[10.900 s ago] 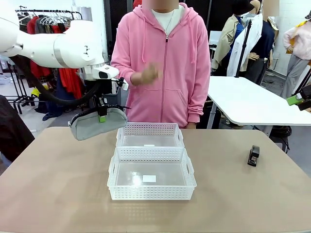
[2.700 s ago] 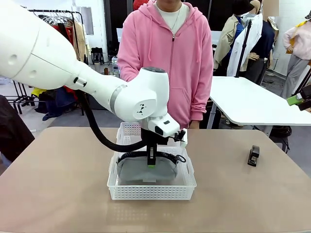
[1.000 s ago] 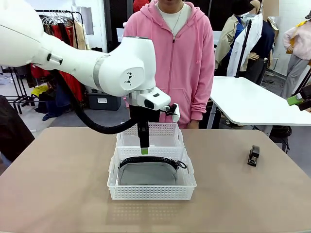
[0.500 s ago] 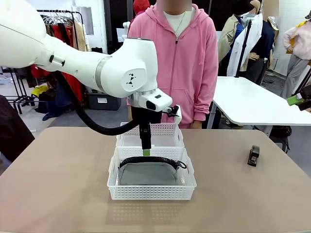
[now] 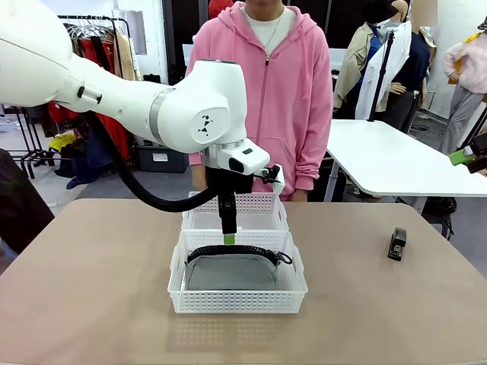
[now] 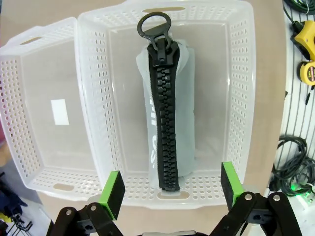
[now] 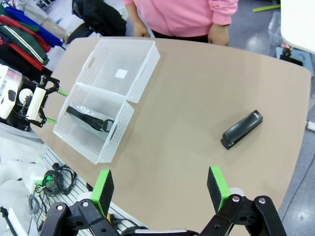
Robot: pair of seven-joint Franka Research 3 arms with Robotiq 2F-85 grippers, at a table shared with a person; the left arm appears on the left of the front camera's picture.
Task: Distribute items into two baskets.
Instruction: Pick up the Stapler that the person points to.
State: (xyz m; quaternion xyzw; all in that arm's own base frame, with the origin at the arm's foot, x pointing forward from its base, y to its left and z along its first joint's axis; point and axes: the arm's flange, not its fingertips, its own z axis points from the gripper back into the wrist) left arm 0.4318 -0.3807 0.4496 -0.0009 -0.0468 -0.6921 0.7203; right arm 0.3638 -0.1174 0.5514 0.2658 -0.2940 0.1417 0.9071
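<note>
Looks like a robotics workshop. Clothes rack far left, spare white table far right, coiled cables beside the worktop.

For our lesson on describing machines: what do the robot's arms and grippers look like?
The left arm is glossy white, built of rounded segments with a grey joint ring, a small dark logo and a thick black hose. The left gripper and right gripper are black linkages with two fingers each, tipped by bright green pads.
</note>
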